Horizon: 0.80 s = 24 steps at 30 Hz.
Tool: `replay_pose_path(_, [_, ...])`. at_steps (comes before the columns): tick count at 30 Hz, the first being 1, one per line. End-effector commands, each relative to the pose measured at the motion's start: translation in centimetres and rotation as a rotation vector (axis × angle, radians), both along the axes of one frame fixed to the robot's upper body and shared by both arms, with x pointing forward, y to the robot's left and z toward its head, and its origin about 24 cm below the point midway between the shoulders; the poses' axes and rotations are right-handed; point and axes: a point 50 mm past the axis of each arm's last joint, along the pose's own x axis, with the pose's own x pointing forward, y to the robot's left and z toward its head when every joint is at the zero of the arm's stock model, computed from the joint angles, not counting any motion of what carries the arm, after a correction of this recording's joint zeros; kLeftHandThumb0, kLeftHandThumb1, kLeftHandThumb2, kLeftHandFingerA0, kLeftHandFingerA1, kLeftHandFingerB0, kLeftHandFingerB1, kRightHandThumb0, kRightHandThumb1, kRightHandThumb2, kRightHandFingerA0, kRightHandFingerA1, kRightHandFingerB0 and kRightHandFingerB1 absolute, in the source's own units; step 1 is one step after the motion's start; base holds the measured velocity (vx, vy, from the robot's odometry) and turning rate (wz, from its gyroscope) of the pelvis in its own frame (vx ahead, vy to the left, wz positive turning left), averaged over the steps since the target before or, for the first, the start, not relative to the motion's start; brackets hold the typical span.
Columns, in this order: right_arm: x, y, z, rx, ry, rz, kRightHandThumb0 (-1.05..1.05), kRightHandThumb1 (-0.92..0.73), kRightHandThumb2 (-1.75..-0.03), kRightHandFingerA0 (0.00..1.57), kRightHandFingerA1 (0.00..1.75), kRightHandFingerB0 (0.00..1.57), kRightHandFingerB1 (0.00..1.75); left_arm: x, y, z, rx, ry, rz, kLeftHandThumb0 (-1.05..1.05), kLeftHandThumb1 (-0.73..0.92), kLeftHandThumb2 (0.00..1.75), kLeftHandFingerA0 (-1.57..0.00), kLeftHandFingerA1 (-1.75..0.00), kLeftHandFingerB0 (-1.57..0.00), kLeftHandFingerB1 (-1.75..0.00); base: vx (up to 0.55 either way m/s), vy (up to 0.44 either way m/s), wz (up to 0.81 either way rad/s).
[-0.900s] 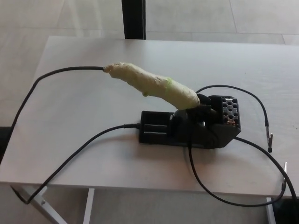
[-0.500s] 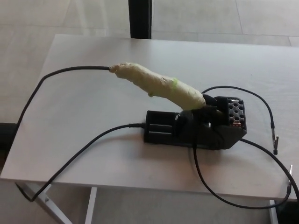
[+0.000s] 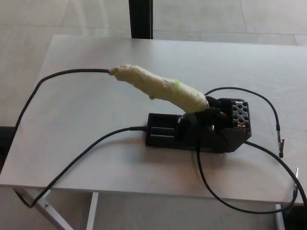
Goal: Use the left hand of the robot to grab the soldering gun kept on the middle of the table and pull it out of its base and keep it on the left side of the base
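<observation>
The soldering gun [image 3: 158, 88], its handle wrapped in pale yellow-green tape, rests tilted with its tip end seated in the black base [image 3: 199, 132] near the middle of the white table [image 3: 86, 115]. Its handle points up and to the left, and a black cable [image 3: 67, 73] runs from the handle's end off the table's left edge. Neither of my hands shows in the head view.
A second black cable [image 3: 91, 148] leaves the base's left end and drops over the front edge. More black leads [image 3: 261, 100] loop to the right, ending in small clips [image 3: 281, 143]. A dark post [image 3: 140, 18] stands behind the table.
The whole picture has shifted slightly, so the camera moved. The gun and base have not moved on the table.
</observation>
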Motion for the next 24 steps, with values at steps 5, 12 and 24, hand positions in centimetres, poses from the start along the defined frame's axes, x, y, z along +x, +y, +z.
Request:
replay_pose_path(5, [0.0, -1.1, 1.4, -0.051, 0.007, 0.029, -1.05, -0.61, -0.88, 0.91, 1.48, 0.00, 1.44, 3.4, -8.9, 7.4, 0.337, -0.050, -0.285, -0.47, 0.67, 0.60, -0.55, -0.61, -0.50, -0.45, 0.00, 0.000, 0.00])
replay_pose_path(12, [0.1, -0.9, 1.4, -0.035, 0.022, 0.080, -1.05, -0.58, -0.88, 0.91, 1.42, 0.00, 1.49, 4.6, -15.8, 3.5, 0.540, -0.002, -0.576, -0.51, 0.64, 0.59, -0.58, -0.62, -0.47, -0.49, 0.00, 0.000, 0.00])
replay_pose_path(24, [0.5, 0.4, 0.1, 0.053, 0.166, 0.317, -1.05, -0.34, -0.86, 0.89, 1.02, 0.36, 1.34, 2.9, -22.7, -2.9, 0.703, 0.140, -0.797, -0.58, 0.67, 0.60, -0.52, -0.68, -0.47, -0.49, 0.00, 0.000, 0.00])
